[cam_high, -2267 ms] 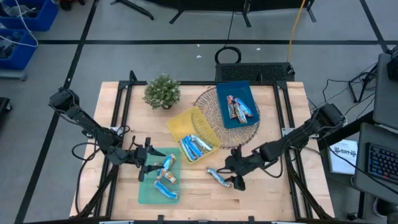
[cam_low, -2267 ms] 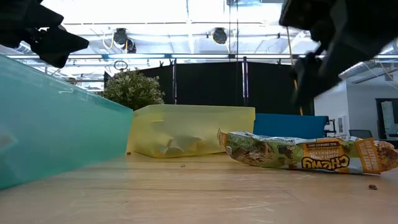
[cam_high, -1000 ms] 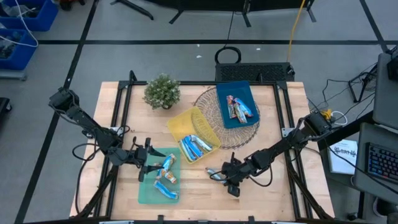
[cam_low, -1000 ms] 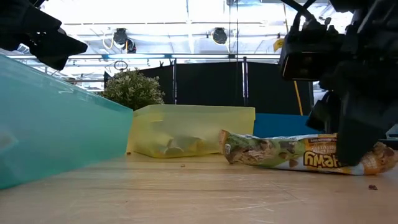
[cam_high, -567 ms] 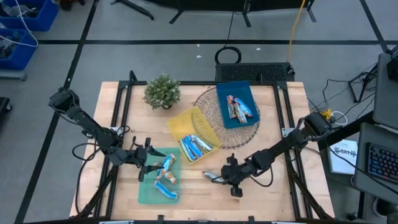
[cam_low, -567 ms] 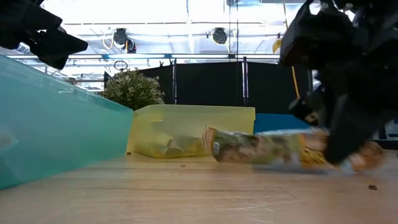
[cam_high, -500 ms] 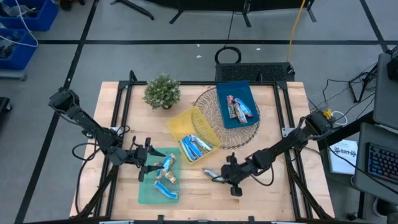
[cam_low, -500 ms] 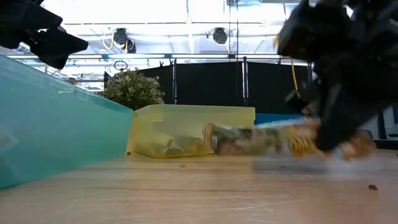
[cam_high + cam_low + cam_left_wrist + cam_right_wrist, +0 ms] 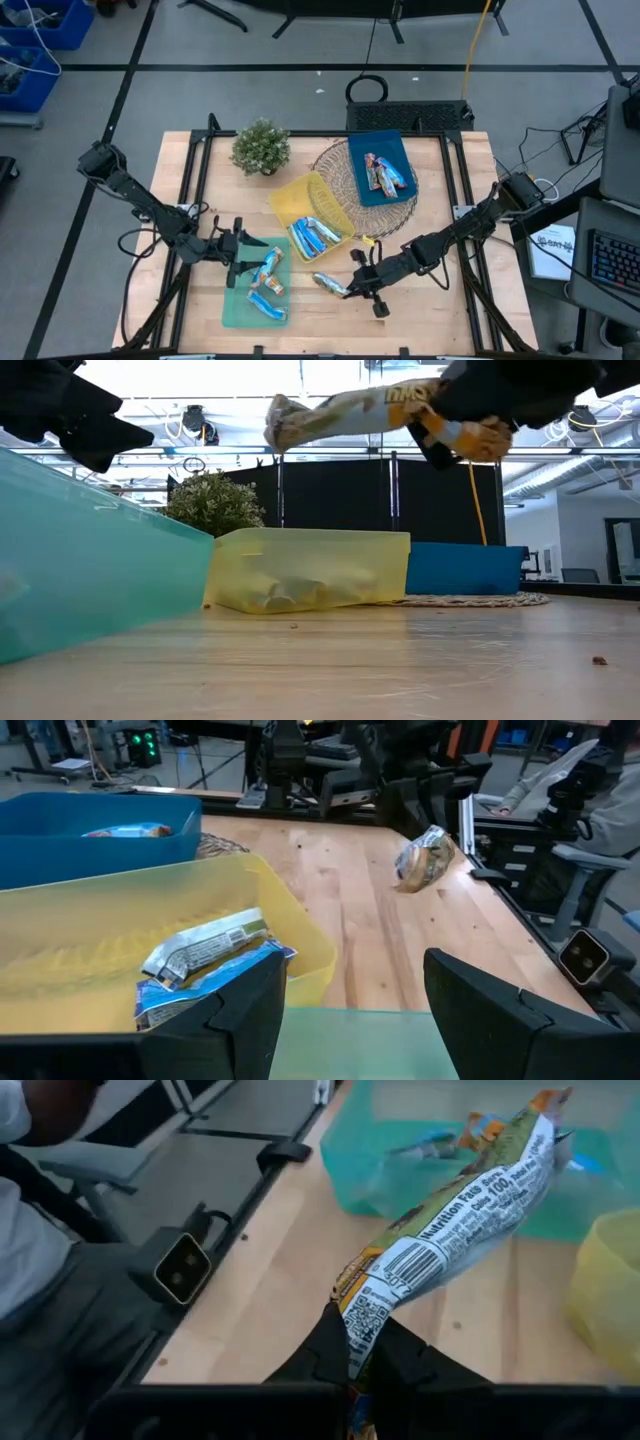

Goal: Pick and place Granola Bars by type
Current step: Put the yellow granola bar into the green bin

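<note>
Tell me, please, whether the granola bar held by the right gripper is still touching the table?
Apart. In the low view the granola bar, pinched in the right gripper, hangs high above the wooden table, with clear open space beneath it.

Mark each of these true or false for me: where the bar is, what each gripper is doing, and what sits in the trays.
1. The right gripper is shut on a granola bar. True.
2. That bar lies flat on the table. False: the low view shows it lifted clear of the wood.
3. The left gripper is open at the green tray. True.
4. The yellow tray is empty. False: it holds blue-and-white bars.
5. The blue tray sits on a woven mat. True.
6. The plant stands in the green tray. False: it stands on the table, near the far edge.
</note>
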Controlling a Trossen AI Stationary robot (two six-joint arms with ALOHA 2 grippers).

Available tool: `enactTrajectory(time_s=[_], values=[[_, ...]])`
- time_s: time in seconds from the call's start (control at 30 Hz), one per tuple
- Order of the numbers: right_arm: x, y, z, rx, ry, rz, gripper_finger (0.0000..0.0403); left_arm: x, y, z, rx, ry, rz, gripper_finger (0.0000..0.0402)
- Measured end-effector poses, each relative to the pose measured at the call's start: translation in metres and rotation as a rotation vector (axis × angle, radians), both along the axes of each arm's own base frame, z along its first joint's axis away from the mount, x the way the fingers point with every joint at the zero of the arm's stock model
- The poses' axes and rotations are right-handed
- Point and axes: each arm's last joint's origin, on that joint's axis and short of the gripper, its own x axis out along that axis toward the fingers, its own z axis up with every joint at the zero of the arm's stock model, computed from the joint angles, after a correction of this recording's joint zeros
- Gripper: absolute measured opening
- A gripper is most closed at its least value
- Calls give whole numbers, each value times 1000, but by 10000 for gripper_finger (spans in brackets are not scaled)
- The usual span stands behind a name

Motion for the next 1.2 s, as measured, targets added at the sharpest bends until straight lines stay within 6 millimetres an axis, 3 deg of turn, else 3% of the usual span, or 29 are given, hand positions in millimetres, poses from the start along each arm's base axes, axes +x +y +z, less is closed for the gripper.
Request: enactTrajectory(time_s=[0.4,0.77,1.0,1.2], values=[[18,-18,20,-107,-286,18,7,16,17,20,1,-194,65,241],[28,-39,28,-146,-378,-35,6,41,31,9,-13,-211,-27,241],[31,-46,32,-156,-426,-57,7,61,25,-4,-6,-208,-95,241],[32,-49,37,-103,-469,17,7,89,16,-11,106,-174,-84,241]])
